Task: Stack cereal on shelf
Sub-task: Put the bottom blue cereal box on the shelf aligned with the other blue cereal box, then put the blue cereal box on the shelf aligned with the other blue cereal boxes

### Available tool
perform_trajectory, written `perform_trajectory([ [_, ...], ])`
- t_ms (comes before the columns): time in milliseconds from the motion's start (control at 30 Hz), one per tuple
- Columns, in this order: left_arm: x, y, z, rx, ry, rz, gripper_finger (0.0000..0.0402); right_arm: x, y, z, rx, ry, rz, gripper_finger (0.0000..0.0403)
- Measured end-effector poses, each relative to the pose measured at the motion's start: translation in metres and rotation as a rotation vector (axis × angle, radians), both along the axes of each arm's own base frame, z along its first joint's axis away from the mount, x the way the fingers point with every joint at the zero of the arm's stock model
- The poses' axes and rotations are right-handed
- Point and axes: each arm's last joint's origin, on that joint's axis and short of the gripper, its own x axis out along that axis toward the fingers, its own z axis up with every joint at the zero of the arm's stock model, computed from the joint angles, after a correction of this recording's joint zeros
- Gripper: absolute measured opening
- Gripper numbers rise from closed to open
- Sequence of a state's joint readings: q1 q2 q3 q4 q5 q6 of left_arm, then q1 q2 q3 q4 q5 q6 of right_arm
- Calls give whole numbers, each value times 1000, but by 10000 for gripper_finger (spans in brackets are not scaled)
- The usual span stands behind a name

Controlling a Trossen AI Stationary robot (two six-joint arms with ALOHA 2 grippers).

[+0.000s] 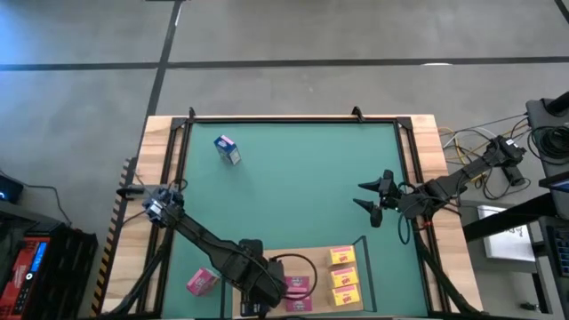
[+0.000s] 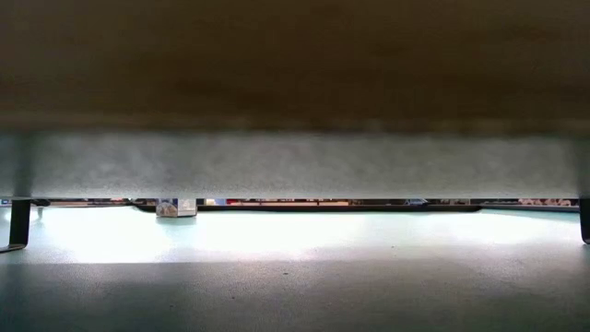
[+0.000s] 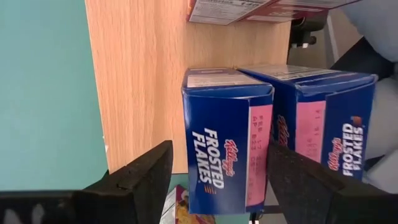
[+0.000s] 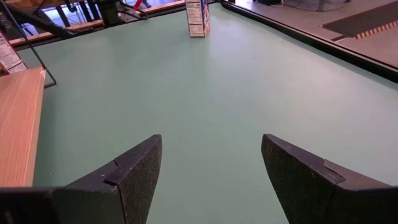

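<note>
The shelf (image 1: 351, 298) lies at the near edge of the desk (image 1: 293, 187), a little right of the middle. On its right part three cereal boxes (image 1: 343, 274) lie in a row from front to back. Four more boxes (image 1: 297, 286) lie on its left part, beside and under the left arm (image 1: 233, 258). One box (image 1: 202, 282) lies on the desk left of the shelf. Another box (image 1: 228, 149) stands alone at the far left, well apart from the shelf. The right gripper (image 1: 372, 201) is over the desk's right side, behind the shelf.
</note>
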State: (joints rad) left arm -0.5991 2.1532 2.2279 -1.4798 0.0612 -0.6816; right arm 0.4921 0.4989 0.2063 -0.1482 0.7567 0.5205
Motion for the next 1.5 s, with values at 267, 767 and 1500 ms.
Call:
perform_trajectory([
  [267, -3, 6, 11, 88, -41, 7, 233, 0, 0, 0, 0, 0, 0, 265],
  [767, 0, 15, 23, 156, -108, 9, 233, 0, 0, 0, 0, 0, 0, 265],
  [1500, -61, 180, 13, 423, 26, 439, 233, 0, 0, 0, 0, 1, 0, 265],
])
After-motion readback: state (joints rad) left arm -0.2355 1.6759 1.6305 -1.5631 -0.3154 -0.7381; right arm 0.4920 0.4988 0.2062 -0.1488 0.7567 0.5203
